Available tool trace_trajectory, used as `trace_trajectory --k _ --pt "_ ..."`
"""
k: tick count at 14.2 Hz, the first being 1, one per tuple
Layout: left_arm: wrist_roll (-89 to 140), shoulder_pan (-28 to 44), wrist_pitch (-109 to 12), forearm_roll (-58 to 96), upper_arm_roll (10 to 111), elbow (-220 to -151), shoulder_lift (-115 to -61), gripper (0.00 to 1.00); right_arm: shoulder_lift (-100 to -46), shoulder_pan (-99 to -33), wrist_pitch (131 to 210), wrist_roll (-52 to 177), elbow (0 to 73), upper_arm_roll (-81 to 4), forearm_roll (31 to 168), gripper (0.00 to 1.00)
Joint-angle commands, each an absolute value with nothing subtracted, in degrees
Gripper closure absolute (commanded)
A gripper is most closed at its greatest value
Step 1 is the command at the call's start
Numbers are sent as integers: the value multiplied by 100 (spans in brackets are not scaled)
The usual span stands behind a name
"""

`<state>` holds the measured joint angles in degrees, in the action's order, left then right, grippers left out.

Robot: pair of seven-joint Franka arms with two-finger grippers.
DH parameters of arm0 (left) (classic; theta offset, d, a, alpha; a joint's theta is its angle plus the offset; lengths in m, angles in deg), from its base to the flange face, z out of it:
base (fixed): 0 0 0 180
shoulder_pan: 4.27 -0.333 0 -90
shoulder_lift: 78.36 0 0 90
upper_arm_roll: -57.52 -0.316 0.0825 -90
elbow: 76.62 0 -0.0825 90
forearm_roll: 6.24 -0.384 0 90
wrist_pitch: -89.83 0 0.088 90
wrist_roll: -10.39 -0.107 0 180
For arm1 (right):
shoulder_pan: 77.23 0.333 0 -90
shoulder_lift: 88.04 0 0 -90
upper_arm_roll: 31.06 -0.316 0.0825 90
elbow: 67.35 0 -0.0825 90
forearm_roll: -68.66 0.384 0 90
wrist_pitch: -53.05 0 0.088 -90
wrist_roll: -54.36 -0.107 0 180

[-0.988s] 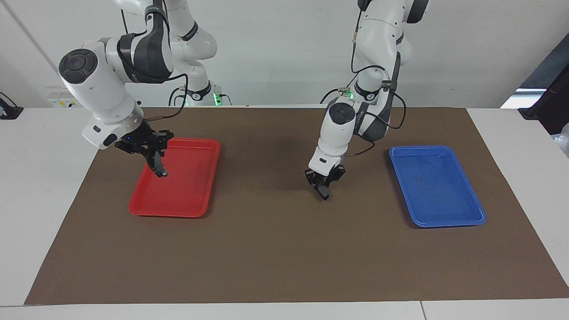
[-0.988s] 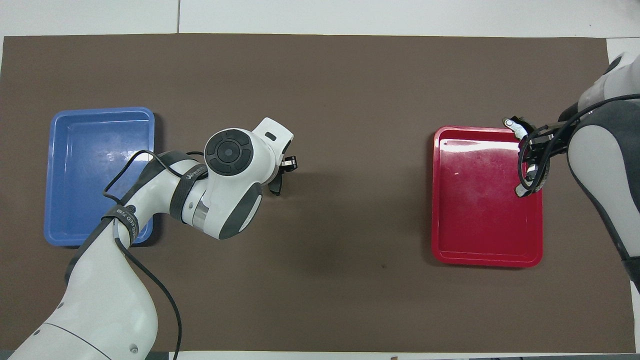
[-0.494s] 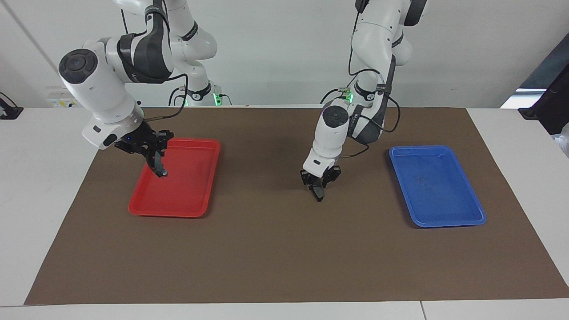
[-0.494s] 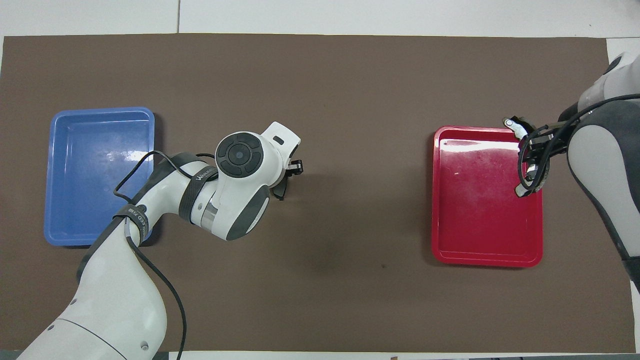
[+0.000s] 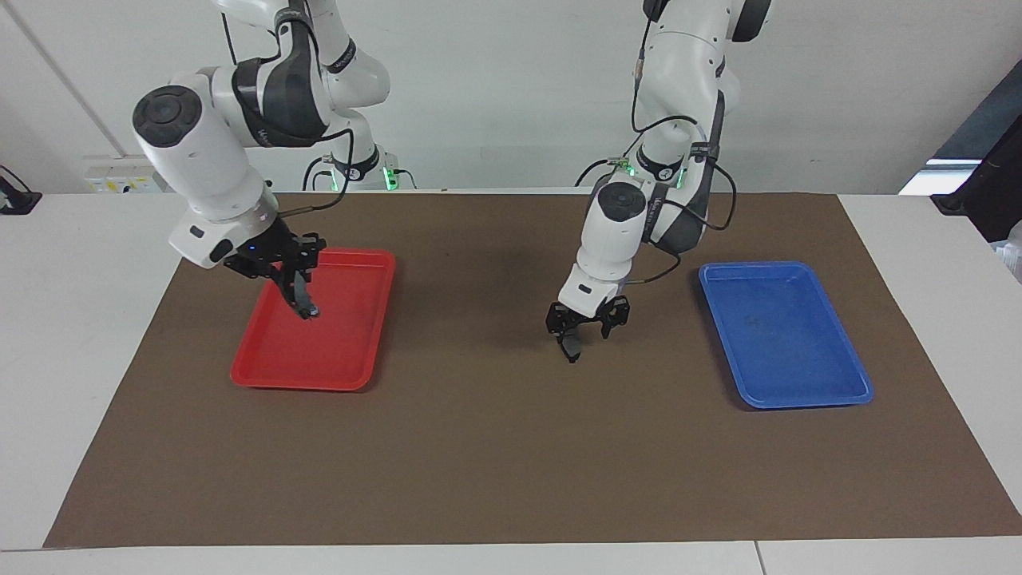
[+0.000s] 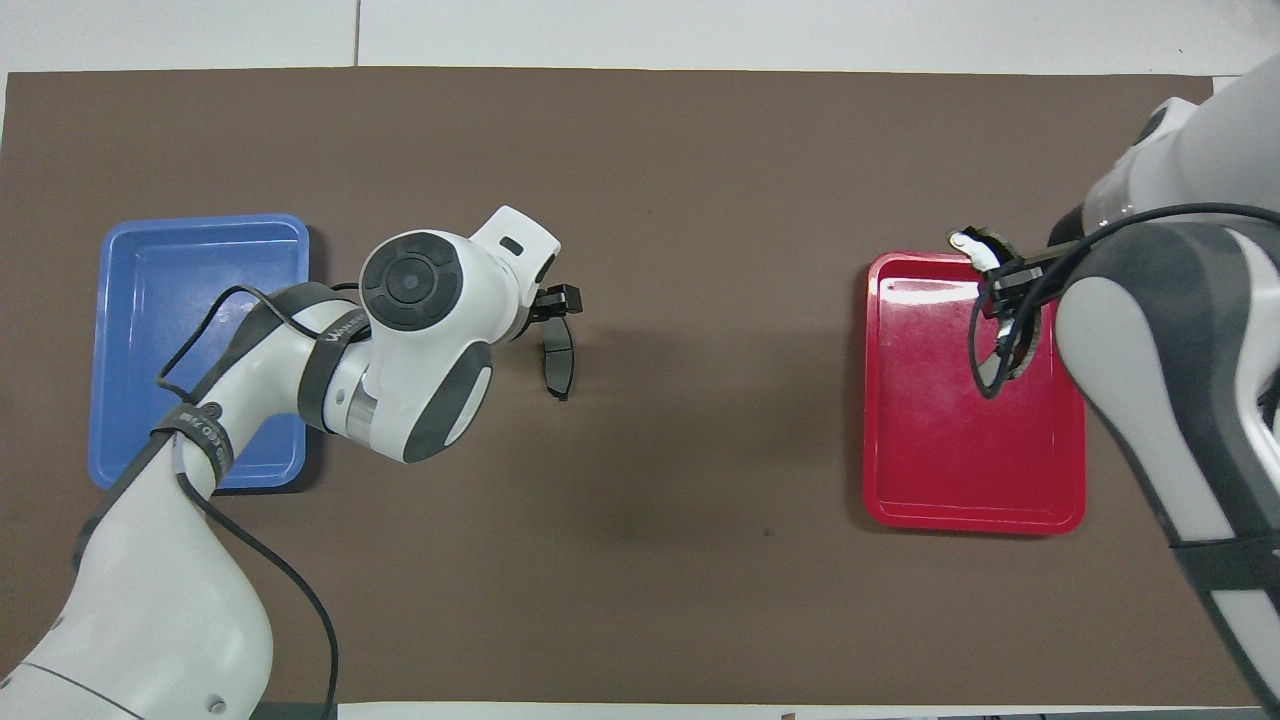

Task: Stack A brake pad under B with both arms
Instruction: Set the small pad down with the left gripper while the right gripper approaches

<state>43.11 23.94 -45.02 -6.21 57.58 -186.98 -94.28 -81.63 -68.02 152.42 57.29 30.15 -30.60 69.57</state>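
The A brake pad point(image 5: 570, 347), short and dark, lies on the brown mat between the two trays; it also shows in the overhead view point(image 6: 556, 362). My left gripper point(image 5: 585, 319) is just above it, with the jaws apart and nothing in them; in the overhead view point(image 6: 560, 300) it sits at the pad's end. My right gripper point(image 5: 287, 270) is shut on B point(image 5: 302, 297), the long curved pad with a light strip. It holds B hanging over the red tray point(image 5: 351, 351), as the overhead view point(image 6: 1000, 372) also shows.
A blue tray point(image 5: 798, 383) sits on the mat toward the left arm's end, with nothing in it. The red tray point(image 6: 960, 500) toward the right arm's end holds nothing on its floor. The brown mat point(image 5: 495, 463) covers most of the white table.
My left gripper has let go of the A pad and risen a little. My right arm has carried B a little toward the middle of the table.
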Motion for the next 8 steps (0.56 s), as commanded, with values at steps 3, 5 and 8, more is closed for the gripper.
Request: trace_trajectory --k 3,5,8 --pt "3063 1430 -3517 -633 5779 -18771 -8645 1 -7532 -5590 15640 4140 2390 -3097 7515 100" --pt "2457 982 -3122 -633 5770 -18771 -8382 1 -7075 -5010 15895 3172 2107 -3097 7534 100" --pt "1665 270 -2699 -633 5761 -18718 -7987 1 -6206 -4307 16343 2415 1590 -3097 7507 100"
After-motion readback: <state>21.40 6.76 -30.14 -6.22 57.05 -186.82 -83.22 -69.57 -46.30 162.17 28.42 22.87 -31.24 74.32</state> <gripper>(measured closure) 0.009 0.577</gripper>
